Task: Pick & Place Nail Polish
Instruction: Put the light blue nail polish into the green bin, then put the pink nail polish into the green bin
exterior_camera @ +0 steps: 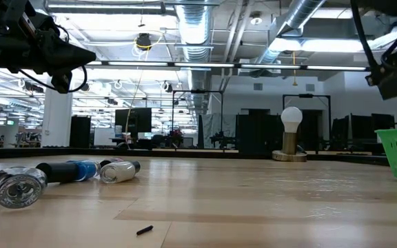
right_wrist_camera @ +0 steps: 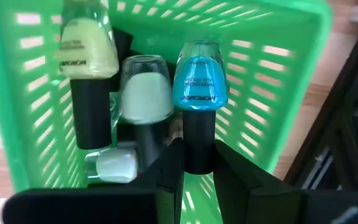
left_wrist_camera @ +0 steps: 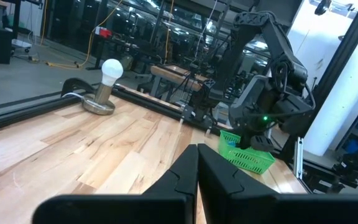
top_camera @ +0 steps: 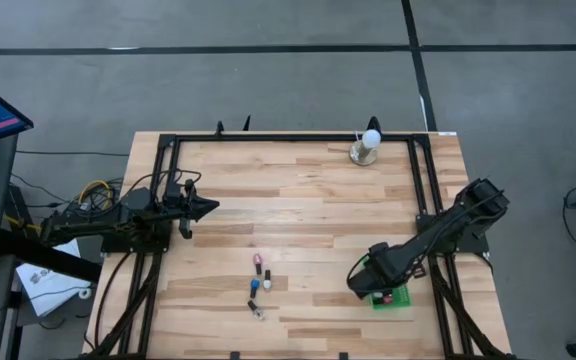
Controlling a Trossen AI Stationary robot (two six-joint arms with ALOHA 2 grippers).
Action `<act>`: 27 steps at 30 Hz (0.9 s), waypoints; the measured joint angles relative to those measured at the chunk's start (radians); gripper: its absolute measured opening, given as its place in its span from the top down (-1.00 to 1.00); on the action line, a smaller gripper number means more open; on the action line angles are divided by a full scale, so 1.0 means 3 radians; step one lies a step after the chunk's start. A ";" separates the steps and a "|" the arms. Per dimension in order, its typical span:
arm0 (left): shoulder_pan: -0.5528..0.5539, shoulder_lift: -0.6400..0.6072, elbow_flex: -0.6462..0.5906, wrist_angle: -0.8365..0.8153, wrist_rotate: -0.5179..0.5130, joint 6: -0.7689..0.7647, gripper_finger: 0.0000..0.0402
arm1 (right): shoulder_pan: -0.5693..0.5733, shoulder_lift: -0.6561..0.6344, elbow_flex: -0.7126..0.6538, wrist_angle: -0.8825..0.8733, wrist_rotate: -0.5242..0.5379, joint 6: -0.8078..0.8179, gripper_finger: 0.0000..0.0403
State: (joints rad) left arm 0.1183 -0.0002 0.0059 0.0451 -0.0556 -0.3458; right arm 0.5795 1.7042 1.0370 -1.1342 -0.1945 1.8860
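Wooden planks make up the table [top_camera: 308,200], framed by black rails, with a wide industrial hall behind it in the low view.

At the right gripper [right_wrist_camera: 199,163] the fingers are clamped on the dark cap of a teal nail polish bottle [right_wrist_camera: 200,78], which hangs over the inside of the green basket [right_wrist_camera: 272,81]. Just beside it in the basket lie a pale yellow bottle [right_wrist_camera: 87,46], a whitish bottle [right_wrist_camera: 146,90] and another whitish one [right_wrist_camera: 117,165] lower down. From above, that gripper sits over the basket at the table's right front part, the right arm [top_camera: 448,230] reaching in from the right edge.

The left gripper [left_wrist_camera: 197,168] has its fingers pressed together with nothing between them; it hangs above the table's left side, well apart from the bottles.

Near the table's front middle four small bottles lie loose: a pink-bodied one [top_camera: 258,263], a white-bodied one [top_camera: 267,283], a blue one [top_camera: 253,288] and a clear one [top_camera: 257,311].

At the far edge stands a white light bulb on a round metal base [top_camera: 367,148].
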 joint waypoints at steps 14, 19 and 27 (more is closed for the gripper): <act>0.0000 0.0000 0.0000 -0.0001 -0.0001 0.0001 0.99 | -0.0068 0.0043 -0.0001 -0.0006 -0.0049 -0.0178 0.65; -0.0001 0.0000 0.0000 0.0000 -0.0001 0.0000 0.99 | -0.0068 0.0043 -0.0001 -0.0003 -0.0049 -0.0180 0.50; -0.0001 0.0000 0.0000 -0.0001 -0.0001 0.0000 0.99 | -0.0136 0.0010 0.0257 -0.0062 0.0047 -0.0560 0.34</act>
State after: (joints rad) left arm 0.1181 -0.0002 0.0059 0.0449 -0.0559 -0.3458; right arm 0.5388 1.7071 1.1142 -1.1526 -0.1805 1.7180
